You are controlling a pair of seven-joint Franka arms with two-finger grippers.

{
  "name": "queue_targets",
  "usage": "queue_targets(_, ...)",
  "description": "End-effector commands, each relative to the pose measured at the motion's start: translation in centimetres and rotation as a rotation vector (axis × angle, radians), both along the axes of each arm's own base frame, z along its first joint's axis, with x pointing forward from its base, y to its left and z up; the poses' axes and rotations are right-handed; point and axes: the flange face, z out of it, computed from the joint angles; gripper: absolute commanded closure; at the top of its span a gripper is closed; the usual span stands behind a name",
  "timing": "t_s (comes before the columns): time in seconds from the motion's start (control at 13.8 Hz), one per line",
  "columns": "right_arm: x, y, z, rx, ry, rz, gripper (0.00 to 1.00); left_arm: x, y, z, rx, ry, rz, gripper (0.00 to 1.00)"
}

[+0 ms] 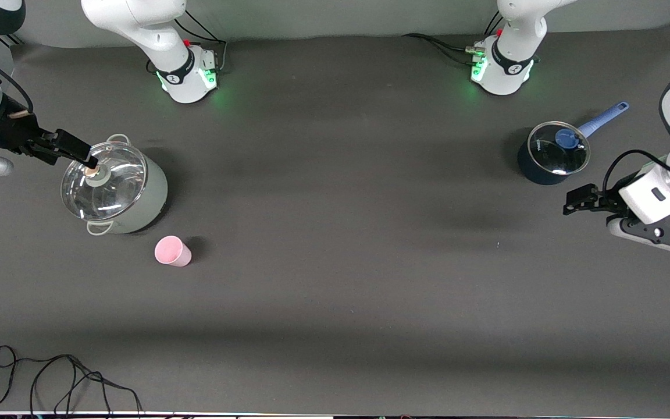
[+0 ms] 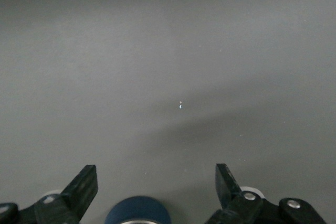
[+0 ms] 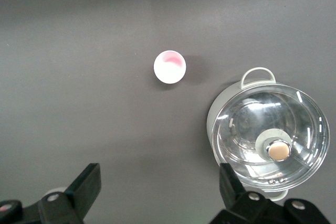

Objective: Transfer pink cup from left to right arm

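Note:
The pink cup (image 1: 172,251) stands upright on the dark table toward the right arm's end, a little nearer to the front camera than the grey-green pot. The right wrist view looks down into the cup (image 3: 169,66). My right gripper (image 1: 83,155) hangs open above the pot's glass lid, holding nothing; the cup lies well clear of its spread gripper (image 3: 160,174). My left gripper (image 1: 574,201) moves open over bare table at the left arm's end, near the blue saucepan. Between its gripper (image 2: 157,174) there is table and the edge of the saucepan.
A grey-green pot (image 1: 148,195) with two handles and a glass lid (image 3: 270,135) stands beside the cup. A dark blue saucepan (image 1: 535,173) with a glass lid and a long handle stands at the left arm's end. A black cable (image 1: 50,378) lies near the front edge.

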Motion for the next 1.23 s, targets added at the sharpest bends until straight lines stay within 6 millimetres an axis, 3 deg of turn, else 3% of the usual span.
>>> queue_targets(0.0, 0.4, -0.1, 0.6, -0.02, -0.004, 0.013, 0.0, -2.0, -0.5, 3.5, 0.058, 0.002, 0.061, 0.0)
queue_targets(0.29, 0.4, -0.1, 0.6, -0.021, -0.003, 0.013, 0.0, -4.0, -1.6, 6.8, 0.087, 0.001, 0.218, 0.0)
queue_targets(0.51, 0.8, -0.6, 0.7, -0.028, -0.003, 0.001, 0.0, -4.3, -2.9, 7.5, 0.092, -0.006, 0.286, 0.0)
queue_targets(0.65, 1.4, -1.0, 1.1, -0.038, 0.017, 0.052, 0.0, -4.4, -4.8, 7.9, 0.088, 0.002, 0.258, 0.0)
queue_targets(0.87, 2.4, -1.2, 1.8, -0.041, 0.004, 0.083, 0.0, -3.3, -3.8, 8.3, 0.076, 0.014, 0.25, 0.0)
queue_targets(1.16, 3.2, -1.0, 2.5, -0.043, -0.014, 0.083, 0.0, -1.8, -3.9, 8.4, 0.074, 0.003, 0.225, 0.0)
